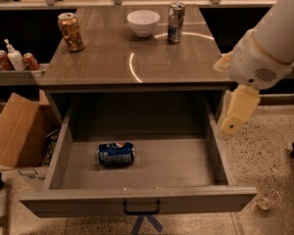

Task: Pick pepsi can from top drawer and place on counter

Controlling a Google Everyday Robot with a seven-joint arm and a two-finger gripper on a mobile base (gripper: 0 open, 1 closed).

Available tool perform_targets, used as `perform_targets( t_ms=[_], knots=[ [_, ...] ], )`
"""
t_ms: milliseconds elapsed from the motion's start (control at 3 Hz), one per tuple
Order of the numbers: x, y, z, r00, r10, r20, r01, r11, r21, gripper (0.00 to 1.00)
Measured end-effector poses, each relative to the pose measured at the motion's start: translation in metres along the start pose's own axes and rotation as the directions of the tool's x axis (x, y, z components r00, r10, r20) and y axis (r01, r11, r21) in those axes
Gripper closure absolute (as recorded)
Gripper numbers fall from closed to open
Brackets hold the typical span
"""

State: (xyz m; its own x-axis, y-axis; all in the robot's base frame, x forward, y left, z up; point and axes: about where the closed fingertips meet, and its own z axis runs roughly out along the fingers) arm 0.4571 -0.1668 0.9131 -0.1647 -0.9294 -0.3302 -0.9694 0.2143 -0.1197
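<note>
Pepsi can [116, 153] lies on side in open drawer [78, 203], left of middle. Gripper [236, 112] hangs by drawer's right wall, well apart from can (grip state: open).

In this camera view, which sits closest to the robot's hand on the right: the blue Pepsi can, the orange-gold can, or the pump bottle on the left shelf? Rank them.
From the gripper, at the right of the top drawer:
1. pepsi can, lying inside that drawer.
2. orange-gold can, back left of the counter.
3. pump bottle, on the left shelf.
</note>
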Motion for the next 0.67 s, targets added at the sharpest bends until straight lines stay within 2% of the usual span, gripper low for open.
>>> perform_targets(
  t_ms=[333, 667],
  knots=[
    [-0.041, 0.000, 0.069, 0.994, -0.005, 0.106, 0.015, 0.9957, -0.092, 0.00],
    [-0.095, 0.002, 0.124, 0.979, 0.007, 0.203, 0.027, 0.9859, -0.165, 0.00]
  ],
)
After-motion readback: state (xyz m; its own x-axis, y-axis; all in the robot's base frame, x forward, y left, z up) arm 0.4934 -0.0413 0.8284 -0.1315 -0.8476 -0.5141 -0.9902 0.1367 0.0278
